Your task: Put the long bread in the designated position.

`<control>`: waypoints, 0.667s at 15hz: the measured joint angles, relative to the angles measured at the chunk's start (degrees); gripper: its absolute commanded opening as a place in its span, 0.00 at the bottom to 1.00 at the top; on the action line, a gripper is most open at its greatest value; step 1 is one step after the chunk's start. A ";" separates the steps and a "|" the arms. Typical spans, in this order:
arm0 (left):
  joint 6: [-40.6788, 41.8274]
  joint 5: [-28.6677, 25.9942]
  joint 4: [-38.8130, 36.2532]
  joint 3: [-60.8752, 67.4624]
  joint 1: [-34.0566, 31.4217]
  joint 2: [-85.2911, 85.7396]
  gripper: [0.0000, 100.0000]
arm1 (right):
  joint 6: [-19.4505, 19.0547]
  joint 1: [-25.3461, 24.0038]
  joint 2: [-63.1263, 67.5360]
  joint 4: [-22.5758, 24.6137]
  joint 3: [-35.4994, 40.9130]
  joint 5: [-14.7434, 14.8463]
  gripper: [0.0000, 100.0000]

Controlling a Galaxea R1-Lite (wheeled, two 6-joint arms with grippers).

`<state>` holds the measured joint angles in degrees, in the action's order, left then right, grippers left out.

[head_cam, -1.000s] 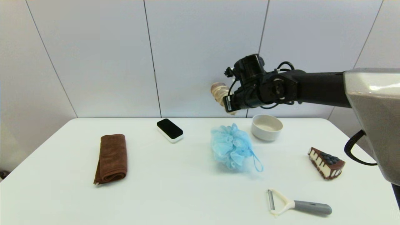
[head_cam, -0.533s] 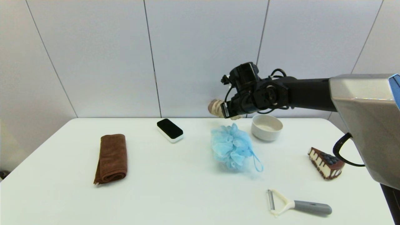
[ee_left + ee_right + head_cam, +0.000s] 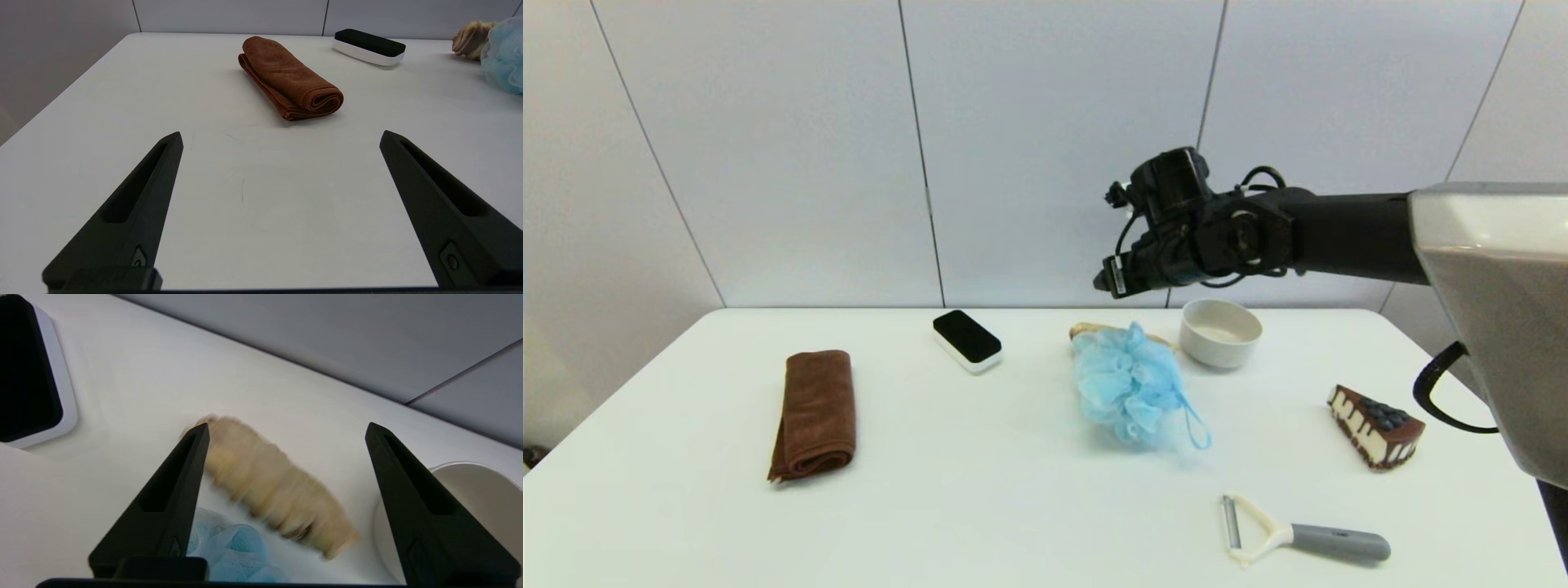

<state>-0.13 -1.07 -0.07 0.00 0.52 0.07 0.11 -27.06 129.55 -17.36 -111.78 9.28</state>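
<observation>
The right gripper [image 3: 286, 433] hangs in the air above the far part of the white table [image 3: 980, 490], its two black fingers [image 3: 171, 498] spread wide apart and holding nothing. Directly below the gap between them lies the long bread [image 3: 273, 486], a tan ridged loaf that is blurred in the right wrist view; it sits on the tabletop slantwise, one tapered end near one finger's tip and the other end reaching toward the beige bowl [image 3: 482, 498]. From the head view only a thin strip of the loaf [image 3: 1094, 329] shows, below the gripper [image 3: 1104, 282] and just behind the blue bath pouf [image 3: 1129, 382], which seems to touch its near side. The bowl [image 3: 1221, 331] stands just beside the loaf's end, below the gripper's wrist. A black and white eraser block [image 3: 967, 340] lies off to the gripper's left side, well apart from it, and the folded brown towel [image 3: 814, 412] lies farther still that way. The cake slice [image 3: 1376, 426] and the peeler [image 3: 1298, 535] lie nearer the robot, under the right arm's reach. The left gripper [image 3: 280, 136] hovers low over bare tabletop with its fingers [image 3: 135, 204] also wide open and empty, the towel [image 3: 292, 77] just ahead of its tips.
</observation>
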 measured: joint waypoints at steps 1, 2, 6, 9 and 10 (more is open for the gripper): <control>-0.02 0.00 0.00 0.00 0.00 0.00 1.00 | -0.22 0.30 -0.89 -0.05 0.00 -0.02 1.00; -0.02 0.00 0.00 0.00 0.00 0.00 1.00 | -0.29 0.66 -1.90 -0.24 0.00 0.04 1.00; 0.00 0.00 0.00 0.00 0.00 0.00 1.00 | -0.74 3.47 -6.92 -0.77 0.17 0.17 1.00; 0.00 0.00 0.00 0.00 0.00 0.00 1.00 | -0.96 7.33 -11.33 -0.83 0.63 0.45 1.00; 0.00 0.00 0.02 0.00 0.00 0.00 1.00 | -1.01 8.77 -12.71 -0.83 0.87 0.54 1.00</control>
<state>-0.13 -1.07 -0.05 0.00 0.52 0.07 -0.90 -18.30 116.83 -18.19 -110.91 9.81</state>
